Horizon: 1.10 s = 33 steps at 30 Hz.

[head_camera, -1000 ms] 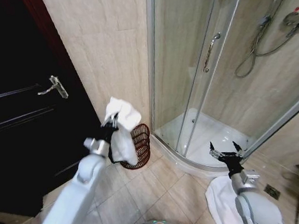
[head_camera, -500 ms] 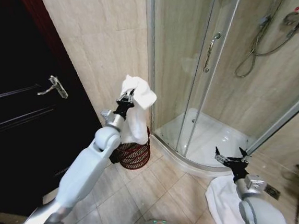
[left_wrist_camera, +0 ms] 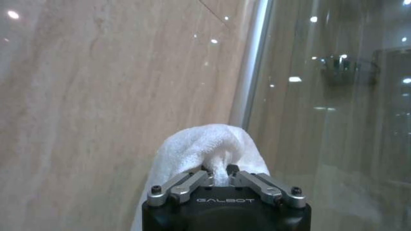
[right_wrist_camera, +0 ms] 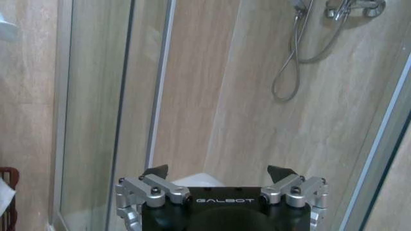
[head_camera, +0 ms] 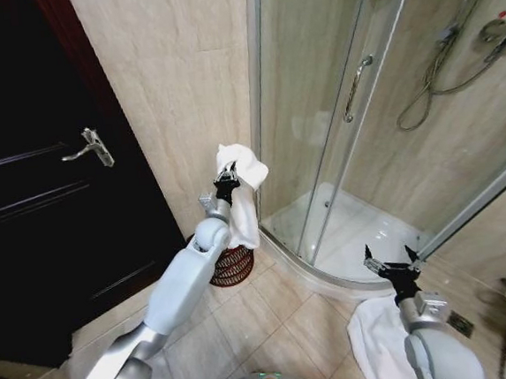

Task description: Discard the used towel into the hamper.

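A tiled bathroom corner is seen, bounded by a beige tiled wall (head_camera: 173, 90), a dark door (head_camera: 30, 173) with a lever handle (head_camera: 91, 147) on the robot's left, and a glass shower enclosure (head_camera: 363, 127) with a curved white tray to the right, a shower hose (head_camera: 438, 76) being mounted on its far wall. The floor (head_camera: 248, 332) is laid in pale tiles, and a second white cloth (head_camera: 372, 339) is seen lying on it near the right arm. The task is judged to be well along but not finished: the towel (head_camera: 243, 195) is lifted clear of the floor and held up above the hamper (head_camera: 231, 264), which stands on the floor against the wall, just beside the shower frame and partly hidden by the left arm. The release is not yet made, so the drop into the hamper is what is left. The left gripper (head_camera: 227, 176) is raised in front of the wall, its fingers closed narrowly on a fold of the towel, as is also shown in the left wrist view (left_wrist_camera: 220, 172). The right gripper (head_camera: 389, 262) is parked low near the shower tray, its fingers spread wide and holding nothing.
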{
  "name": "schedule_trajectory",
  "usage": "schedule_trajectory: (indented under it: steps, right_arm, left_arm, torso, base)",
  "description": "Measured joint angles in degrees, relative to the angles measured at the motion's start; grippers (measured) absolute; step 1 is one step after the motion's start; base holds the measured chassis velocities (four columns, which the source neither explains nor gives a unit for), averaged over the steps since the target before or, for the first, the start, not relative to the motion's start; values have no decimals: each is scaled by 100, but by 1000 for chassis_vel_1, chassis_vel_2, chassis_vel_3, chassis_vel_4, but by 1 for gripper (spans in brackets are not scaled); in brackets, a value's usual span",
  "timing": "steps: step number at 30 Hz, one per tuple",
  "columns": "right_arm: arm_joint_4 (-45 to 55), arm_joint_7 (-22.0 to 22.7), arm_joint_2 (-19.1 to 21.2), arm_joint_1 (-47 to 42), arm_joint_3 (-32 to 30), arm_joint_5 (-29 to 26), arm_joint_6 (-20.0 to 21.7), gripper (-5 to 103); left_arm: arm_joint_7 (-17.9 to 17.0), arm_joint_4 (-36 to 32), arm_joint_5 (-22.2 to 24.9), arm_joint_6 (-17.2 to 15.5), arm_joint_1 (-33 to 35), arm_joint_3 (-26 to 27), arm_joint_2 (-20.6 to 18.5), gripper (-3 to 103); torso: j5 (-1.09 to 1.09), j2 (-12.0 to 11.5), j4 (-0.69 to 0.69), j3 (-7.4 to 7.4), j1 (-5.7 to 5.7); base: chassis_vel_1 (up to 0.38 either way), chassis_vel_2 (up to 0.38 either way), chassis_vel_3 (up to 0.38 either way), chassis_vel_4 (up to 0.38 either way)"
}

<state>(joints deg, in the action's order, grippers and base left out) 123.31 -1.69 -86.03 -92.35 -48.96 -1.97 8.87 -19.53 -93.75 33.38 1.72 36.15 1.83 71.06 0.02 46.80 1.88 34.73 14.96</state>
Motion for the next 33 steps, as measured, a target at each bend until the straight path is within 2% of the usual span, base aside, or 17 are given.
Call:
schedule_trajectory:
  steps: [9, 13, 17, 26, 30, 33]
  right_arm:
    - [-94, 1, -47, 119, 72, 38, -2, 100]
    - [-137, 1, -48, 141, 71, 38, -3, 100]
    - [-172, -1, -51, 164, 110, 44, -11, 100]
    - [-156, -2, -50, 281, 101, 33, 42, 100]
    - [-172, -2, -66, 265, 87, 30, 29, 100]
    - [-231, -53, -102, 176, 59, 28, -47, 100]
  left_arm:
    - [-173, 229, -503, -205, 218, 360, -164, 7]
    - [-237, 336, -530, -256, 156, 455, -166, 7]
    - [-258, 433, -438, -256, -163, 415, -175, 7]
    - [-362, 408, -259, -274, -1219, -19, -257, 7]
    - [-356, 442, -267, -289, -1310, -24, -298, 7]
    - [-257, 629, -441, -208, -1150, -18, -390, 7]
  torso:
    - [-2, 0, 1, 0, 0]
    - [-3, 0, 2, 0, 0]
    - [-2, 0, 1, 0, 0]
    - [-1, 0, -1, 0, 0]
    - [0, 1, -1, 0, 0]
    - [-2, 0, 0, 0, 0]
  base:
    - [0, 0, 0, 0]
    - [0, 0, 0, 0]
    - [0, 0, 0, 0]
    - [0, 0, 0, 0]
    - [0, 0, 0, 0]
    - [0, 0, 0, 0]
